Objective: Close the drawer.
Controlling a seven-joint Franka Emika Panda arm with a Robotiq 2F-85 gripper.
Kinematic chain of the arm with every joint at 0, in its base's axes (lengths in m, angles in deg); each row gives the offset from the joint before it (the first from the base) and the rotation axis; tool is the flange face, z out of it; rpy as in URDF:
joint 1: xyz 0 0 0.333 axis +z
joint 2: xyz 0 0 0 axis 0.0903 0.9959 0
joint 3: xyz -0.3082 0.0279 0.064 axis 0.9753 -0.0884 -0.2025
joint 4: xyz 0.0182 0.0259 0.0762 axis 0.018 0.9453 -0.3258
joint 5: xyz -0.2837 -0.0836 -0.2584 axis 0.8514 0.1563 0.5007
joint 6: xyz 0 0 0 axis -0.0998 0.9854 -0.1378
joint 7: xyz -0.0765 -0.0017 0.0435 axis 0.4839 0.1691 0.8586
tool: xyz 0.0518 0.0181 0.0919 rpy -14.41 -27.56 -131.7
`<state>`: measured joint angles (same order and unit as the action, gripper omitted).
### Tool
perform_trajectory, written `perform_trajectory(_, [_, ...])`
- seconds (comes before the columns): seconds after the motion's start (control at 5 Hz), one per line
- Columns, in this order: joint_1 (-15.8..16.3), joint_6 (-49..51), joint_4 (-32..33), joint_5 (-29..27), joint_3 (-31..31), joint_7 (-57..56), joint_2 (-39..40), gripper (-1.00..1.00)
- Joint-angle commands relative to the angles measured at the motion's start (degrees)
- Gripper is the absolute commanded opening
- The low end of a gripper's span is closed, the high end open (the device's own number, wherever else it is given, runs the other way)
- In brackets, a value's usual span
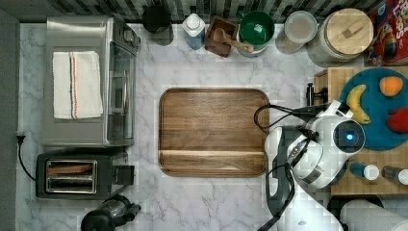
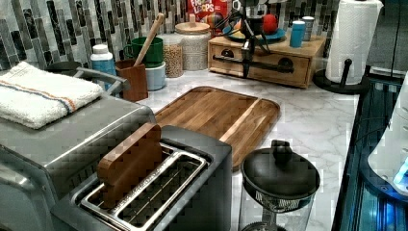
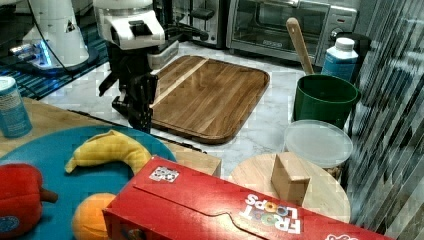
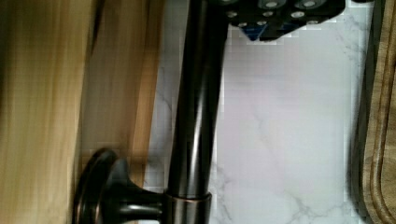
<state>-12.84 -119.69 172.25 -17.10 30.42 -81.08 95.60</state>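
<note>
Walnut cutting board point(image 1: 213, 131) lies just left of the drawer point(image 2: 260, 61) in the top view; its handle point(image 4: 194, 112) runs along the front. Whether the hand point(image 3: 137, 102) grips it, I cannot tell.

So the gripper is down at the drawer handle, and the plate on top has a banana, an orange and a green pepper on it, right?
Not quite: the pepper is red, as the top view shows. The rest holds: the gripper is down at the drawer handle, and the plate also holds a banana and an orange.
</note>
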Motion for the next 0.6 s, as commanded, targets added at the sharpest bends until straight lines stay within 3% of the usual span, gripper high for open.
perform_trajectory(0.2, [-5.82,-6.81,-11.06,0.85,6.04,0.21,-0.47,-1.00])
perform_trajectory(0.6, [-5.24,-6.80,-11.06,0.46,6.64,-0.09,-0.42,-1.00])
